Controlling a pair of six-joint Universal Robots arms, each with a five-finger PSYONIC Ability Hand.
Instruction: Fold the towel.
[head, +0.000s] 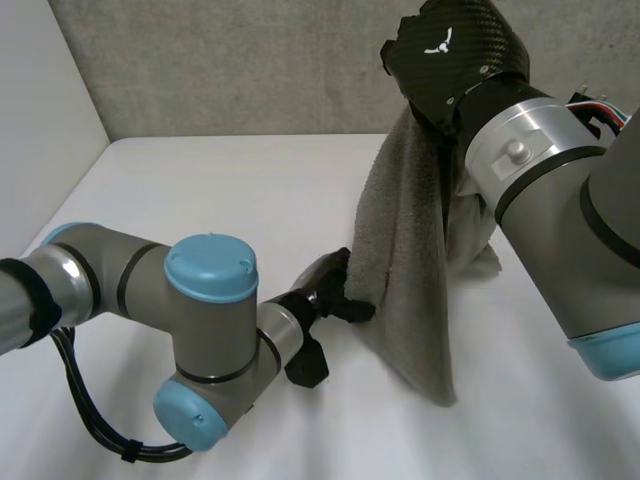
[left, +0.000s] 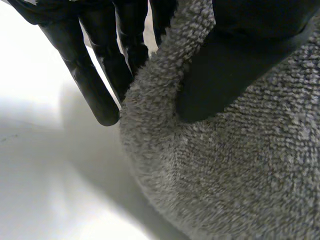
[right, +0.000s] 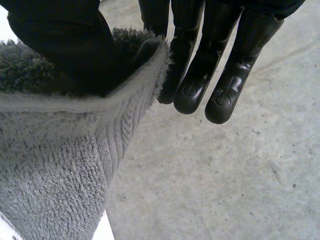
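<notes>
Grey fluffy towel (head: 408, 280), long vertical folds

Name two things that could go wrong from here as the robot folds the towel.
1. The right hand pinches the raised towel just at its edge; it might slip free.
2. The left hand holds a side edge while it hangs bunched, so the fold may land uneven.
</notes>
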